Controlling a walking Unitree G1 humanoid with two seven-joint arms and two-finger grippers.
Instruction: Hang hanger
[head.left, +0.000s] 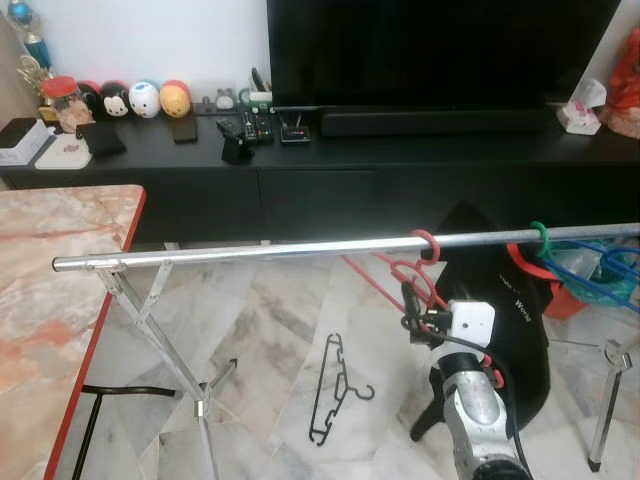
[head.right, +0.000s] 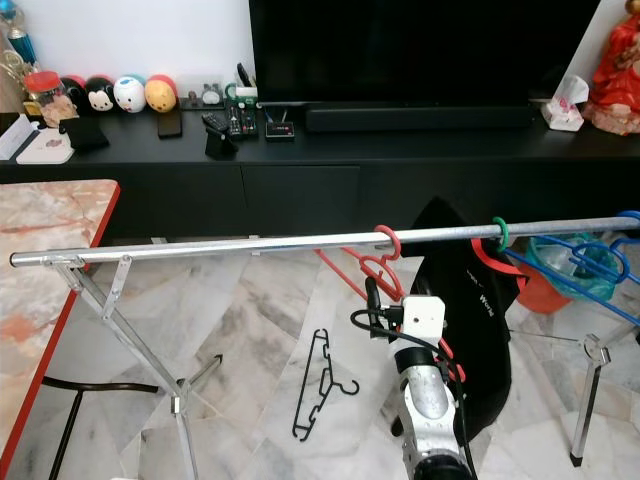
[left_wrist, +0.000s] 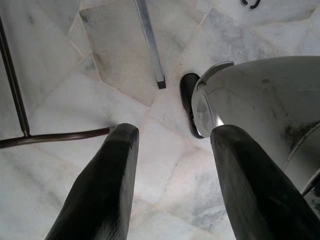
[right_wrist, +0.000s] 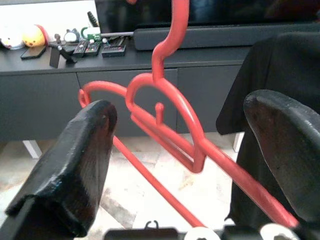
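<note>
Hanging by its hook from the rail (head.left: 300, 247), the red hanger (head.left: 415, 272) rests where the task wants it, its body sloping down below the rail toward our right claw (right_wrist: 180, 165). We keep that claw just under the rail with its two fingers spread wide, one on each side of the hanger's neck and gripping nothing; we judge this stance suits a release, since the rail now bears the load. A black hanger (head.left: 335, 390) lies flat on the floor below the rail, likely awaiting its turn. Green and blue hangers (head.left: 575, 260) crowd the rail's far right end. Our left claw (left_wrist: 170, 185) hangs open and idle, low beneath the rail, pointing at the floor.
</note>
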